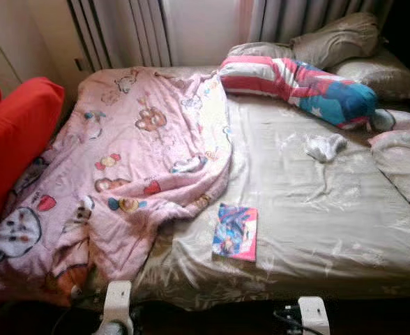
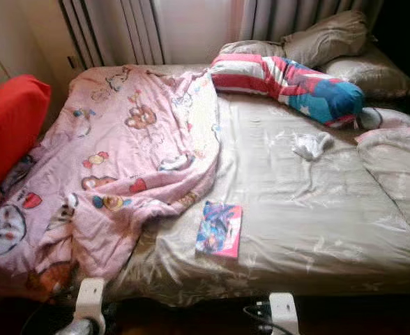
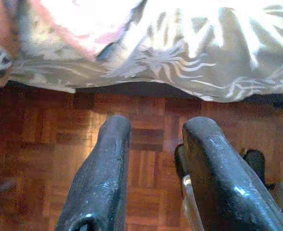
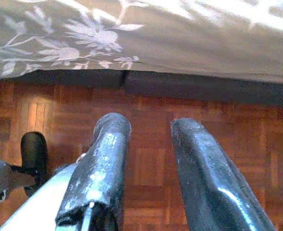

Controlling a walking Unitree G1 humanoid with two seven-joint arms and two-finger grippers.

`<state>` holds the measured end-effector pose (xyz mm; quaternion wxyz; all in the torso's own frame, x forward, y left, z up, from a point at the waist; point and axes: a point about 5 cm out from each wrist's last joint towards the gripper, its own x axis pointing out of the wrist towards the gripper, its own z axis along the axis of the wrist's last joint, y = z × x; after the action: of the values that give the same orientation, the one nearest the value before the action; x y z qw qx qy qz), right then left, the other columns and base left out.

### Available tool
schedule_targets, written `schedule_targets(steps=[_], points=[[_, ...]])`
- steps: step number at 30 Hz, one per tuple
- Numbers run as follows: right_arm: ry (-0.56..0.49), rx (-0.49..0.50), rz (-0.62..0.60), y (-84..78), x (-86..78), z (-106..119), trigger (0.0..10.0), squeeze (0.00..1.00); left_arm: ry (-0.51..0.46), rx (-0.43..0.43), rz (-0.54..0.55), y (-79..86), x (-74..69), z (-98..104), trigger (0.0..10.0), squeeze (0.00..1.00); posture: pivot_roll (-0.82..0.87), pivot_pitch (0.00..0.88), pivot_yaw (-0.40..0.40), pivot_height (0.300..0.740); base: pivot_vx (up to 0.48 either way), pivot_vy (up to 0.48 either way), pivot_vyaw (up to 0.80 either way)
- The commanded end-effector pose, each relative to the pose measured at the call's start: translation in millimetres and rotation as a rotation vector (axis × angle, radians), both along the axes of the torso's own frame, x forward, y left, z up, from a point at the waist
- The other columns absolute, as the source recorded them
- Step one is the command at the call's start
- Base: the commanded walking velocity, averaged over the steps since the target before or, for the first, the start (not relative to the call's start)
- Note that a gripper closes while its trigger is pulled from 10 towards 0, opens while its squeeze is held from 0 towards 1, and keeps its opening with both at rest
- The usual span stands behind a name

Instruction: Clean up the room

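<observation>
A wide bed with a beige flowered sheet (image 1: 316, 209) stands before me. A pink cartoon blanket (image 1: 121, 160) lies crumpled over its left half. A colourful book (image 1: 235, 232) rests flat near the front edge, and a small white cloth (image 1: 325, 146) lies further back on the right. Both arms hang low in front of the bed, their white wrists at the bottom edge. My left gripper (image 3: 158, 130) is open over the parquet floor, holding nothing. My right gripper (image 4: 150, 127) is open too, just below the sheet's hem.
A striped red, white and blue bolster (image 1: 295, 80) and beige pillows (image 1: 337, 38) lie at the head. A folded beige duvet (image 1: 404, 164) is at the right, a red cushion (image 1: 13, 132) at the left. Curtains hang behind.
</observation>
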<state>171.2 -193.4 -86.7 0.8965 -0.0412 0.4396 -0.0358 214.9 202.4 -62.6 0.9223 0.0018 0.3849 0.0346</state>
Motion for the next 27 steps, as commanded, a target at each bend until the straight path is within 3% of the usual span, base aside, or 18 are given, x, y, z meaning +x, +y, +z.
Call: schedule_targets(steps=[1,19,24,27], points=[[-0.003,0.017,-0.011,3.0,-1.2,-0.8,10.0,0.00,0.032,0.003,0.011,3.8,-8.5,-4.6,10.0,0.00,-0.05,0.074,0.044,0.740,0.296,0.000,0.80],[-0.051,0.045,-0.028,3.5,8.7,4.2,10.0,0.00,0.012,-0.010,0.015,2.8,-4.8,-2.3,10.0,0.00,-0.04,0.086,0.045,0.740,0.296,0.000,0.04],[-0.087,0.057,-0.048,1.7,15.3,8.2,10.0,0.00,-0.026,-0.024,0.014,1.0,3.1,2.5,10.0,0.00,-0.05,0.092,0.046,0.740,0.212,0.000,0.00],[-0.155,0.072,-0.041,1.7,30.2,17.0,10.0,0.00,-0.106,-0.044,0.002,-2.7,18.4,13.1,10.0,0.00,-0.05,0.096,0.046,0.740,0.000,0.000,0.00]])
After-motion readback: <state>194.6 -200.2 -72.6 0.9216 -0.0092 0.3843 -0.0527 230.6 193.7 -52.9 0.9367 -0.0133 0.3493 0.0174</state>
